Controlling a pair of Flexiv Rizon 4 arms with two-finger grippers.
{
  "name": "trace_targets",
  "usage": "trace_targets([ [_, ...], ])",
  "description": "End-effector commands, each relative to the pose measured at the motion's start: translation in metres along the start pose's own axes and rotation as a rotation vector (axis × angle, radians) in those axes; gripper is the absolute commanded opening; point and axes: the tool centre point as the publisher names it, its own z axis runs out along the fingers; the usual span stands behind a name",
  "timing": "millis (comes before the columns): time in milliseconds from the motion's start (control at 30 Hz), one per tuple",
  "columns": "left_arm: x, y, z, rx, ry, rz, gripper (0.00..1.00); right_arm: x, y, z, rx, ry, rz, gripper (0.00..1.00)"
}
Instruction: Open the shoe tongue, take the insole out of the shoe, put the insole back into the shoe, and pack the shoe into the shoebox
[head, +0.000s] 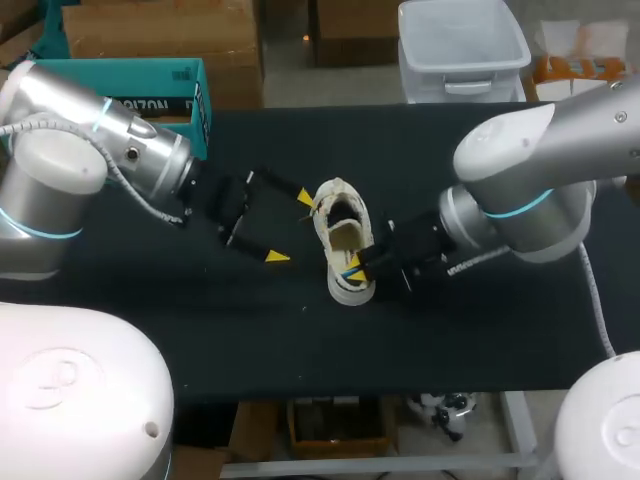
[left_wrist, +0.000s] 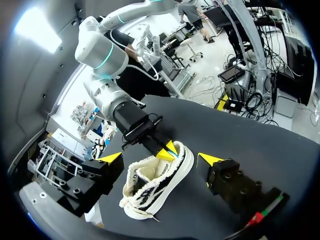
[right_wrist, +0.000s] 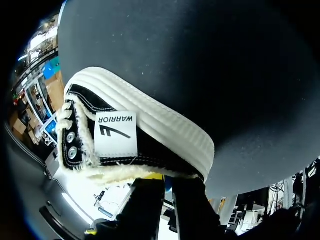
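A cream and black shoe (head: 341, 240) with a fleecy lining lies in the middle of the black table (head: 480, 330). A beige insole (head: 345, 234) shows inside it. My right gripper (head: 355, 268) is shut inside the shoe's opening. In the right wrist view its fingers (right_wrist: 150, 200) reach over the fleecy edge into the shoe (right_wrist: 135, 135). My left gripper (head: 290, 227) stands open just left of the shoe, touching nothing. In the left wrist view the shoe (left_wrist: 157, 182) lies ahead of my left gripper (left_wrist: 160, 159), between its spread yellow tips. The teal shoebox (head: 165, 90) stands at the back left.
Bare black tabletop (head: 250, 340) lies in front of the shoe and to both sides. My left arm's big grey links (head: 110, 140) hang over the back left, close to the shoebox.
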Motion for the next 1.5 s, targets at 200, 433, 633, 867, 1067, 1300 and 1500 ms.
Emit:
trace_targets([
  [200,0.004,-0.013,-0.029,-0.051,0.022,-0.029,1.0,0.001,-0.01,-0.009,-0.058,-0.014,-0.007,0.32],
  [433,0.008,-0.013,-0.03,-0.064,0.025,-0.056,1.0,-0.001,-0.018,-0.016,-0.081,-0.033,-0.004,0.31],
  [633,0.01,-0.016,-0.035,-0.072,0.051,-0.101,1.0,0.003,-0.029,-0.025,-0.091,-0.043,-0.057,0.17],
  [867,0.014,-0.018,-0.043,-0.098,0.063,-0.144,1.0,0.009,-0.027,-0.026,-0.082,-0.062,-0.081,0.0],
  [1067,0.019,-0.018,-0.053,-0.117,0.061,-0.186,1.0,0.014,-0.01,-0.012,-0.059,-0.088,-0.1,0.0],
  [1300,0.024,-0.015,-0.058,-0.131,0.069,-0.219,1.0,0.014,0.004,0.003,-0.039,-0.095,-0.098,0.0],
  [1500,0.027,-0.011,-0.064,-0.136,0.072,-0.241,1.0,0.011,0.011,0.01,-0.06,-0.102,-0.084,0.0],
])
